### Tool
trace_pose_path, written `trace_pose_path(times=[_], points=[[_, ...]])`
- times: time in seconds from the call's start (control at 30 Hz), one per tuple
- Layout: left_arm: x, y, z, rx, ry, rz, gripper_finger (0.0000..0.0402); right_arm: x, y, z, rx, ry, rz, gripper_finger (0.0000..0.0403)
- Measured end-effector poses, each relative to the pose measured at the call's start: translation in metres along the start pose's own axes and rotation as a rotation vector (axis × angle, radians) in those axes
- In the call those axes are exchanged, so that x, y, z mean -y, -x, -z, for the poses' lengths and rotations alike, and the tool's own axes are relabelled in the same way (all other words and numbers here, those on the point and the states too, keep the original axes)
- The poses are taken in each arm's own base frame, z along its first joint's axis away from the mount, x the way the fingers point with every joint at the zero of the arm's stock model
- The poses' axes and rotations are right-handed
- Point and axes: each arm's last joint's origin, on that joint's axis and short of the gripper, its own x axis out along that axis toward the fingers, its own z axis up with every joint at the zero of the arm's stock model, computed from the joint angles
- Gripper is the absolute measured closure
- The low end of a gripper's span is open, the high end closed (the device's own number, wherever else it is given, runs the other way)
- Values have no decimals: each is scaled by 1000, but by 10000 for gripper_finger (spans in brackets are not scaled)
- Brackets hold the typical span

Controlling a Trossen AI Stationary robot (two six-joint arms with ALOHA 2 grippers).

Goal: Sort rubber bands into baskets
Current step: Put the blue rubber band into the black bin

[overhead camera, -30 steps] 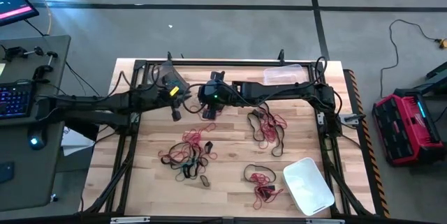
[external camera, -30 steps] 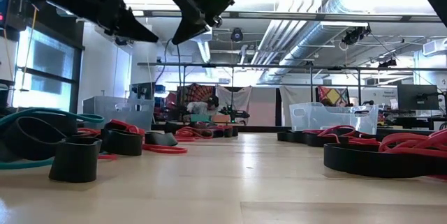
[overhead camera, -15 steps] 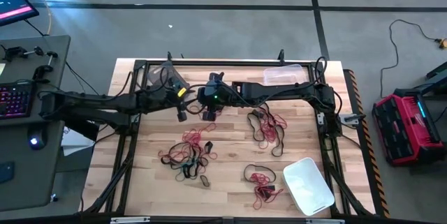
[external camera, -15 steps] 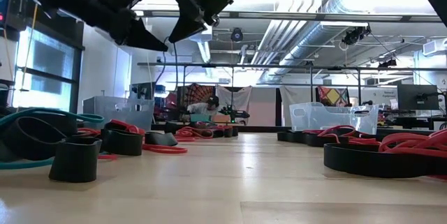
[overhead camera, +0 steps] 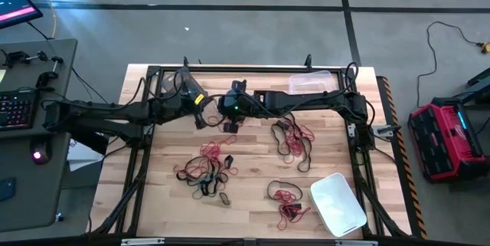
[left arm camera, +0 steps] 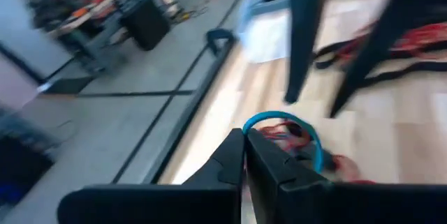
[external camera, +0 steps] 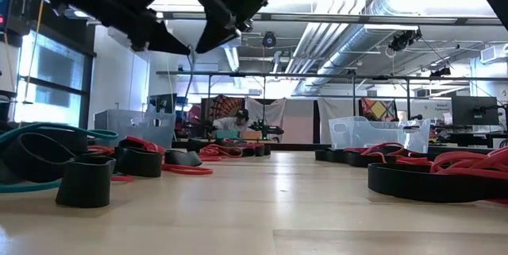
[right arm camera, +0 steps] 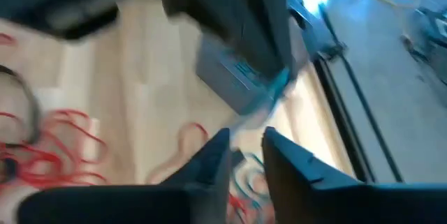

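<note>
Grippers raised mid-table, tips nearly meeting: left gripper (left arm camera: 244, 155) clamped on a teal band (left arm camera: 316, 142); right gripper (right arm camera: 244, 155) with fingers slightly apart. Other bands (overhead camera: 205, 168) lie loose on the table (overhead camera: 253, 162).

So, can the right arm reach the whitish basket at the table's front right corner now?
Probably yes. The whitish basket lies on the right arm's own side with bare wood around it. The right gripper hangs mid-table beside the left gripper, so it must swing back.
</note>
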Motion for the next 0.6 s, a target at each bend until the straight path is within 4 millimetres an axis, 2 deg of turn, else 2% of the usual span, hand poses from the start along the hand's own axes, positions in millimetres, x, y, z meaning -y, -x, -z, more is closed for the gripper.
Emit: trace_pose_path(times=[0.13,0.27,0.4,0.6], points=[[-8,2,-9,-69,1,-104,401,-2,1,5,-64,2,89,266],[-21,5,-14,-191,28,-195,401,-1,2,11,-122,0,91,256],[-36,9,-13,-329,55,-250,401,4,1,20,-200,-20,89,286],[-60,14,1,-529,90,-338,401,9,0,23,-231,-11,95,376]])
